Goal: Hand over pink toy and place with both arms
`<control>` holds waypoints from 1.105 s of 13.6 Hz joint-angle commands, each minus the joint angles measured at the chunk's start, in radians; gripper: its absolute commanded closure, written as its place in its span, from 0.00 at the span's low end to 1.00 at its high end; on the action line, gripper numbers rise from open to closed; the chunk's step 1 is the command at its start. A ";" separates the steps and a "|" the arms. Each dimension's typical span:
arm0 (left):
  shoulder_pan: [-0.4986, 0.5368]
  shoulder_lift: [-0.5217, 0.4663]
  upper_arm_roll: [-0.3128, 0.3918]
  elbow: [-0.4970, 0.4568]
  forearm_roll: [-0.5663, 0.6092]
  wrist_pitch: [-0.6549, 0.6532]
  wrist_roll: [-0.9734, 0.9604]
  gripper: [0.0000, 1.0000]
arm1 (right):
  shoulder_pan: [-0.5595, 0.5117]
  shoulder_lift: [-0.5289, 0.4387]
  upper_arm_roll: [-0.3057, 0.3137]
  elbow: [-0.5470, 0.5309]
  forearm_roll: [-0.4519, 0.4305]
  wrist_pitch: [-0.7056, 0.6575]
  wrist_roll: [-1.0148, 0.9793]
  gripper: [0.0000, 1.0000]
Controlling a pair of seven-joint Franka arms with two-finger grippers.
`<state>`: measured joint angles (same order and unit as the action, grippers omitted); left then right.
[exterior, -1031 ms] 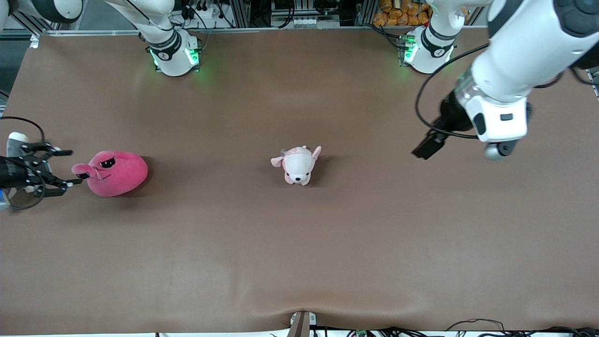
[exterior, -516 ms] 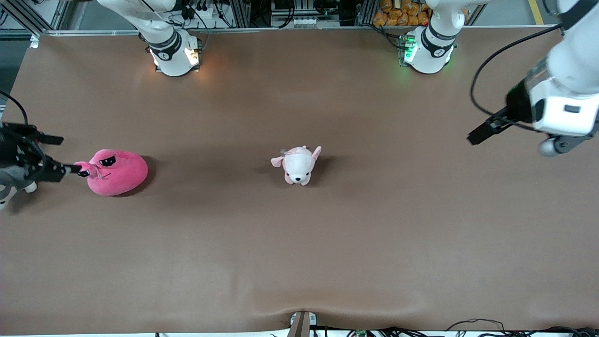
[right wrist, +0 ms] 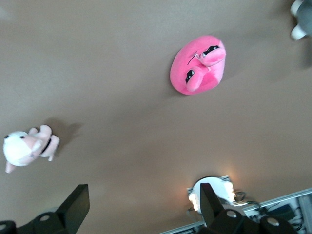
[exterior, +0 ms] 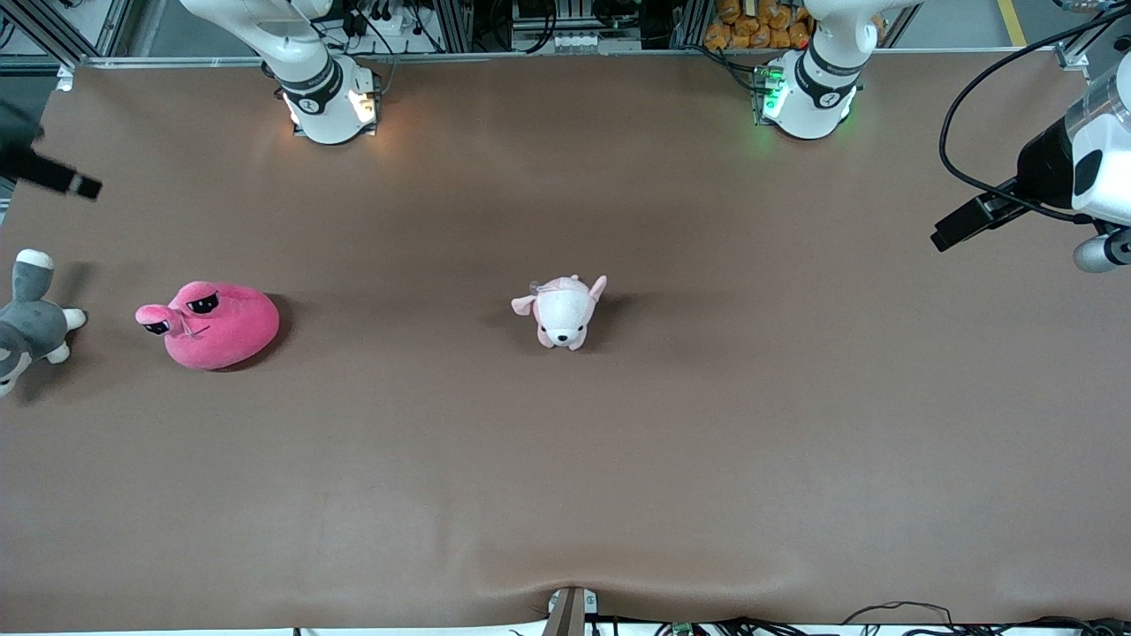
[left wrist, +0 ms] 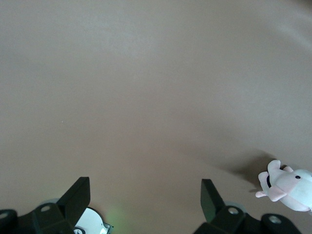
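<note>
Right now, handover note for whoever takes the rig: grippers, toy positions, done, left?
Left gripper: open, empty, up over the left arm's end of the table.
Right gripper: open, empty, up over the right arm's end.
Pink toy: lying on the table toward the right arm's end, untouched by either gripper, beside the grey-and-white plush.
Pale pink dog plush: mid-table.
Done: cannot tell from the layout; no arm holds anything.
Left: if the toy is unplaced, pick, hand over, place.

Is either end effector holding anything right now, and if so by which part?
Nothing is held. Both the left end effector and the right end effector are open and empty in the air. The pink toy lies free on the table.
</note>
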<state>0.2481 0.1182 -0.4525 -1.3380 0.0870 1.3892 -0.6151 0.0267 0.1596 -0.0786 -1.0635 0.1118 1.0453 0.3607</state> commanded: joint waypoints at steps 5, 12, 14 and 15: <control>-0.093 -0.086 0.144 -0.076 -0.001 -0.012 0.202 0.00 | 0.035 -0.298 -0.004 -0.432 -0.104 0.217 -0.232 0.00; -0.288 -0.264 0.367 -0.288 -0.036 -0.001 0.276 0.00 | -0.002 -0.258 -0.001 -0.335 -0.144 0.206 -0.296 0.00; -0.286 -0.298 0.335 -0.305 -0.039 0.001 0.279 0.00 | 0.001 -0.256 -0.004 -0.340 -0.144 0.205 -0.295 0.00; -0.285 -0.301 0.333 -0.306 -0.039 -0.001 0.279 0.00 | 0.004 -0.256 -0.004 -0.342 -0.144 0.205 -0.295 0.00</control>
<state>-0.0326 -0.1356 -0.1135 -1.6011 0.0567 1.3800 -0.3484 0.0343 -0.0986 -0.0892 -1.4145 -0.0134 1.2533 0.0856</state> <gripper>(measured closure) 0.000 0.000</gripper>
